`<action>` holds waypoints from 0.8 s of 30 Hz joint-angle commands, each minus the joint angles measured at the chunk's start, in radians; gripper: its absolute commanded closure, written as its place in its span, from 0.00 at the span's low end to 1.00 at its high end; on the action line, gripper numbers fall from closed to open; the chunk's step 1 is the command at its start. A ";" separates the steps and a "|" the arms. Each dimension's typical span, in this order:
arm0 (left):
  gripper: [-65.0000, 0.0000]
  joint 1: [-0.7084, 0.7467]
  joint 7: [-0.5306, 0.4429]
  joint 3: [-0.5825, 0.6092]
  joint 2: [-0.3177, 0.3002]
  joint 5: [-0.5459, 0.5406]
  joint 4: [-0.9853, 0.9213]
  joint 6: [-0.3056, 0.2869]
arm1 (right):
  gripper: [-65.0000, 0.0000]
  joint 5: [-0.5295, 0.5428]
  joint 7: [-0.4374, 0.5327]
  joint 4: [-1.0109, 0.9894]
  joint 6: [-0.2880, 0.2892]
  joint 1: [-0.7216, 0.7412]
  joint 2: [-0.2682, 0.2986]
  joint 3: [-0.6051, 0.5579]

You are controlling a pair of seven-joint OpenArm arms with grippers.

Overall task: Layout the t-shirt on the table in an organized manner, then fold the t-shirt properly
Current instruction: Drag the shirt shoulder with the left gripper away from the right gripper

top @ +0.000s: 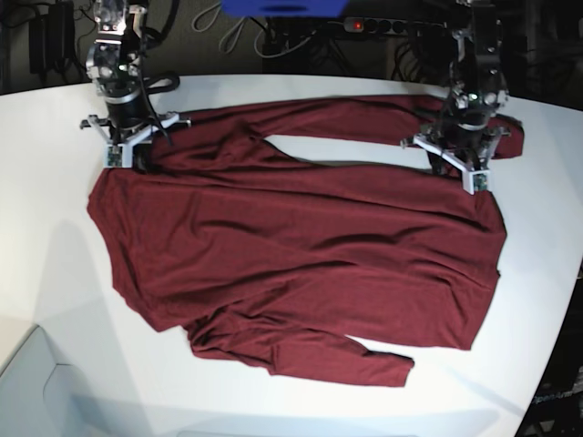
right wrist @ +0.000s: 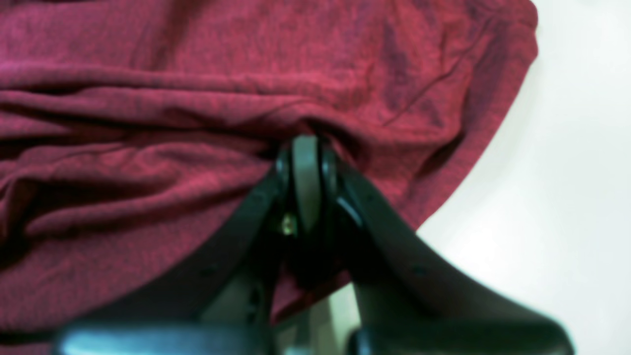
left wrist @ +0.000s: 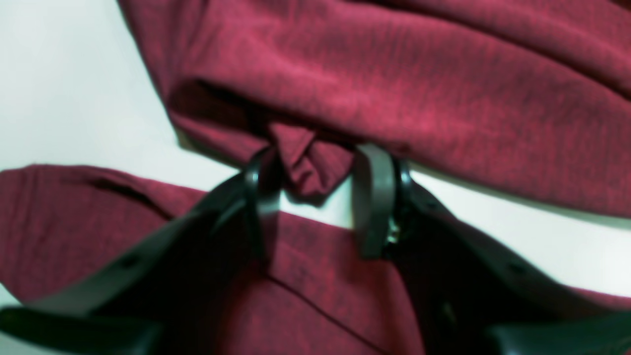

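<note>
The maroon t-shirt (top: 301,246) lies spread and wrinkled across the white table (top: 46,228), one sleeve stretched along the far edge and another near the front. My left gripper (top: 458,157) stands at the shirt's far right corner. In the left wrist view the left gripper (left wrist: 320,158) is partly open around a bunched fold of the t-shirt (left wrist: 394,74) just above the table (left wrist: 74,98). My right gripper (top: 132,146) is at the far left corner. The right wrist view shows the right gripper (right wrist: 305,140) shut, with the t-shirt (right wrist: 148,98) gathering into its tips beside bare table (right wrist: 567,197).
Cables and a power strip (top: 383,25) run behind the table's far side, under a blue object (top: 282,7). The table's curved edge (top: 556,300) passes close to the shirt's right side. A grey surface (top: 36,382) sits below the front left corner.
</note>
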 commanded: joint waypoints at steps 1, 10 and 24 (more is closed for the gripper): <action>0.63 -0.007 -0.019 -0.003 -0.008 -0.002 0.019 0.001 | 1.00 -0.011 -0.043 0.000 -0.008 -0.005 0.006 -0.001; 1.00 -0.002 -0.019 -0.006 -0.045 -0.001 0.016 0.001 | 1.00 -0.011 -0.043 0.000 -0.008 -0.002 0.006 -0.001; 1.00 0.015 -0.017 -0.221 -0.100 -0.001 0.006 0.001 | 1.00 -0.012 -0.046 -0.003 -0.008 0.017 0.020 0.001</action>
